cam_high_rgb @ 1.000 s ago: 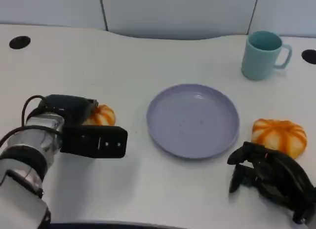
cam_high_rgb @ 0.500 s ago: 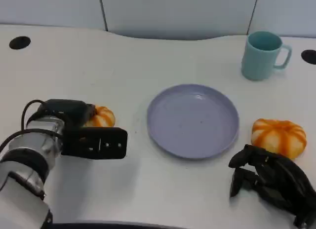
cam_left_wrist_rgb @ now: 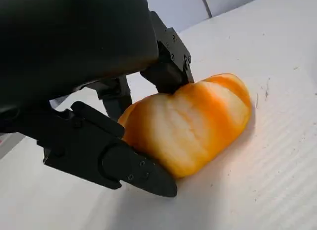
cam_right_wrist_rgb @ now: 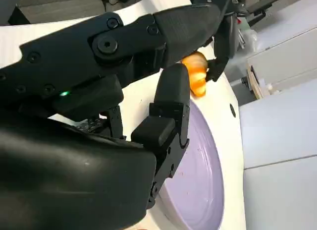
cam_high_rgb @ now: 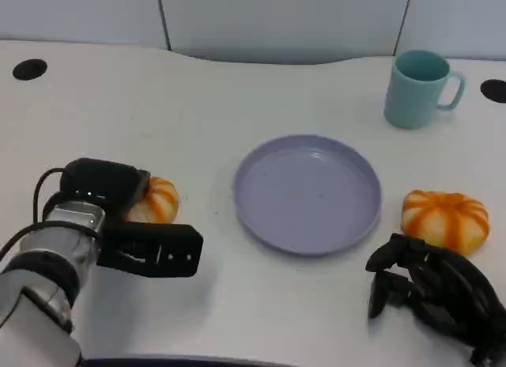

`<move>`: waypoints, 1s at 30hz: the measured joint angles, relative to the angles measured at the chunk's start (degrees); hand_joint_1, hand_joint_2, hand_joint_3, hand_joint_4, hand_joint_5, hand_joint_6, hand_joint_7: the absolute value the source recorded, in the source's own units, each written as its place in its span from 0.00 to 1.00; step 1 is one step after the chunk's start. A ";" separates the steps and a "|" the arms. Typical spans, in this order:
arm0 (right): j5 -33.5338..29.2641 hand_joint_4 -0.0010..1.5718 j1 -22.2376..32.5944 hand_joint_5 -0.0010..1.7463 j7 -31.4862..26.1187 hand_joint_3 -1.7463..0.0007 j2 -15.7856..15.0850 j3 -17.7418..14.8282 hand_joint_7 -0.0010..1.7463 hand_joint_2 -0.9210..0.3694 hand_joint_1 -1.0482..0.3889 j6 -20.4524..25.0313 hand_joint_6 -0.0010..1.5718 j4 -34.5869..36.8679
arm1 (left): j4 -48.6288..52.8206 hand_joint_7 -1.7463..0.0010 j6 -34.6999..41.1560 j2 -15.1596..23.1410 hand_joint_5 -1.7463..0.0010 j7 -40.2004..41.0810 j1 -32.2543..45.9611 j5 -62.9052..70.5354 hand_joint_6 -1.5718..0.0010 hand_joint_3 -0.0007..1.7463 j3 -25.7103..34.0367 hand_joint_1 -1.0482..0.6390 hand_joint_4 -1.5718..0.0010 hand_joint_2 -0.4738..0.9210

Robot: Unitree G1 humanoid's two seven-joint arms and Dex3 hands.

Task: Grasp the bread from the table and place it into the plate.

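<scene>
**benchwatcher:** So where's the bread (cam_high_rgb: 155,199) being kept right now? It's being shown on the bench (cam_high_rgb: 237,90), left of the purple plate (cam_high_rgb: 307,194) and apart from it, not in it yet.

**softgrip_fan:** Yep, and it's being gripped by the left hand (cam_high_rgb: 111,213). In the left wrist view the fingers (cam_left_wrist_rgb: 166,66) are being pressed into the far side of the bun and the thumb is being laid along the near side, so it's clamped on it. It's not being lifted off the surface yet.

**benchwatcher:** And the right hand (cam_high_rgb: 431,292)?

**softgrip_fan:** Fingers are being held curled in, nothing in them. A second bun (cam_high_rgb: 444,218) is being left alone just beside it, and a teal mug (cam_high_rgb: 419,88) is being left well back.

**benchwatcher:** Handling guess?

**softgrip_fan:** Light, soft and squashy, probably, since the crust is being dented a bit where it's being pressed. A gentle hold across the sides is being suggested, not a hard squeeze.
</scene>
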 measured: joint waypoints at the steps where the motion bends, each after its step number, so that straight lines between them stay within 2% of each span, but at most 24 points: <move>1: 0.00 0.39 0.00 0.93 0.02 0.92 0.00 0.00 0.63 0.00 0.35 -0.06 0.45 0.00 | 0.04 0.35 -0.29 0.10 0.00 0.42 0.05 0.00 0.61 0.02 -0.04 0.44 0.58 0.94; 3: -0.05 0.39 0.01 0.93 0.04 0.91 0.00 0.03 0.63 0.00 0.34 -0.28 0.45 0.02 | 0.07 0.45 -0.71 0.22 0.09 1.16 0.16 -0.03 0.56 0.02 -0.13 0.45 0.58 0.95; 5: -0.13 0.39 0.04 0.93 -0.08 0.91 -0.01 0.11 0.63 0.00 0.36 -0.31 0.45 0.00 | 0.08 0.43 -1.21 0.35 0.15 2.25 0.46 -0.27 0.56 0.04 0.04 0.47 0.58 0.95; 6: -0.12 0.39 0.03 0.93 -0.10 0.92 -0.01 0.10 0.63 0.00 0.36 -0.28 0.45 0.02 | 0.07 0.37 -1.44 0.41 0.14 2.71 0.67 -0.76 0.59 0.04 0.44 0.47 0.60 0.96; 7: -0.08 0.38 0.02 0.93 -0.10 0.92 -0.01 0.07 0.62 0.00 0.36 -0.18 0.45 0.04 | 0.08 0.18 -1.67 0.42 0.06 3.06 0.96 -1.41 0.65 0.08 1.23 0.48 0.61 0.95; 8: -0.06 0.38 -0.01 0.93 -0.13 0.92 -0.03 0.05 0.62 0.00 0.36 0.03 0.45 0.03 | 0.08 0.09 -1.87 0.44 0.03 3.12 1.13 -1.87 0.66 0.15 1.86 0.50 0.59 0.92; 9: -0.04 0.38 -0.04 0.93 -0.14 0.92 -0.05 0.04 0.62 0.00 0.36 0.35 0.45 -0.06 | 0.08 0.04 -2.13 0.46 0.01 3.17 1.33 -2.72 0.66 0.33 2.59 0.49 0.58 0.83; 12: -0.01 0.38 -0.06 0.93 -0.11 0.92 -0.08 0.00 0.62 0.00 0.36 0.52 0.45 -0.06 | 0.08 0.00 -3.40 0.69 0.00 4.29 2.10 -4.37 0.66 0.51 4.64 0.50 0.55 0.72; 14: 0.02 0.39 -0.06 0.93 -0.12 0.93 -0.08 -0.16 0.62 0.00 0.35 0.58 0.46 0.02 | 0.07 0.00 -4.99 0.80 0.00 5.16 2.32 -5.53 0.69 0.53 5.89 0.48 0.57 0.72; 17: -0.02 0.39 -0.24 0.93 -0.20 0.92 -0.06 -0.13 0.62 0.00 0.37 0.55 0.45 0.26 | -0.13 0.01 -7.12 0.84 0.00 5.67 2.32 -6.94 0.73 0.52 7.63 0.48 0.61 0.71; 20: 0.02 0.38 -0.64 0.94 0.15 0.93 -0.02 -0.23 0.62 0.00 0.37 0.26 0.45 1.01 | -0.62 0.00 -8.49 1.01 0.00 6.36 2.19 -8.20 0.69 0.50 9.19 0.50 0.54 0.73; 23: 0.06 0.39 -0.95 0.94 0.32 0.94 0.01 -0.45 0.60 0.00 0.38 0.11 0.46 1.63 | -0.84 0.00 -9.43 1.21 0.00 6.91 1.93 -8.61 0.68 0.41 10.28 0.52 0.53 0.78; 27: 0.04 0.39 -1.31 0.92 0.20 0.94 0.04 -0.53 0.59 0.00 0.38 -0.06 0.47 2.10 | -1.68 0.00 -11.72 1.69 0.00 7.38 1.74 -9.45 0.69 0.21 11.22 0.52 0.55 0.91; 30: -0.06 0.39 -1.34 0.89 -0.30 0.93 0.08 -0.43 0.59 0.00 0.37 -0.15 0.47 2.02 | -2.18 0.00 -12.91 1.71 0.00 7.39 0.82 -9.32 0.68 0.15 11.13 0.52 0.55 0.95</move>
